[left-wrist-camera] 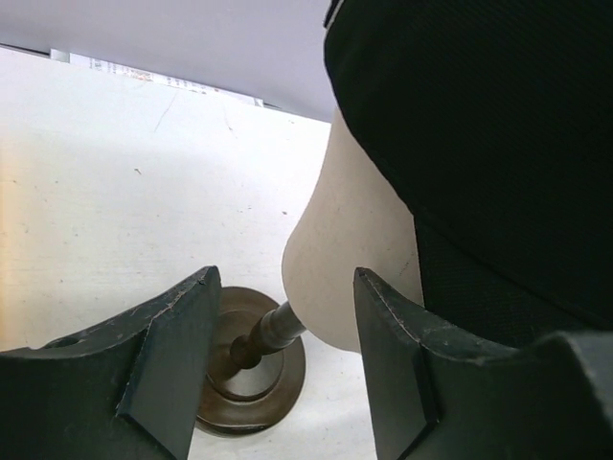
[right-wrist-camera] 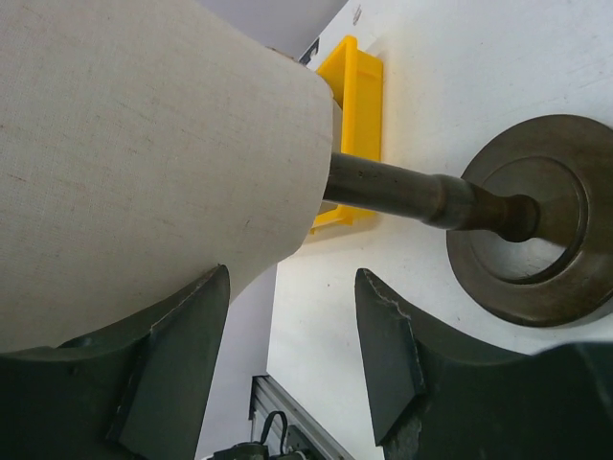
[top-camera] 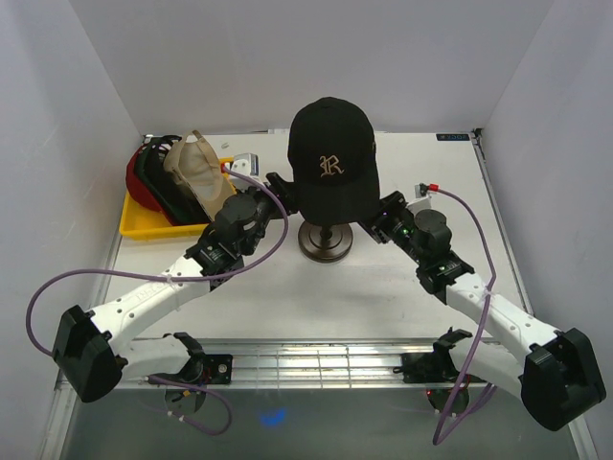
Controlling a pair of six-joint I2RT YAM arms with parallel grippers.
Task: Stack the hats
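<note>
Left gripper (left-wrist-camera: 283, 369): jaws wide apart and empty, set low beside the head (left-wrist-camera: 354, 249), just under the edge of the black cap (top-camera: 330, 153). Right gripper (right-wrist-camera: 292, 359): likewise spread, holding nothing, facing the head from the opposite side.

The black cap sits fully on the head, brim forward, at mid-table. The head on its stand (right-wrist-camera: 536, 230) probably serves as the form on which the stack is built. The two-sided pose suits seating the crown evenly, though neither gripper grips it.

The other caps (top-camera: 177, 177), red, dark and tan, lie nested in the tray (top-camera: 139, 225) at far left, well apart from the head and seemingly not yet stacked.

Only the top view shows both arms, the gold letter and the tray pile, but it hides the jaw gaps. The left wrist view shows cap fabric meeting the head. The right wrist view shows bare head, stem, base and a tray corner, but no cap.
</note>
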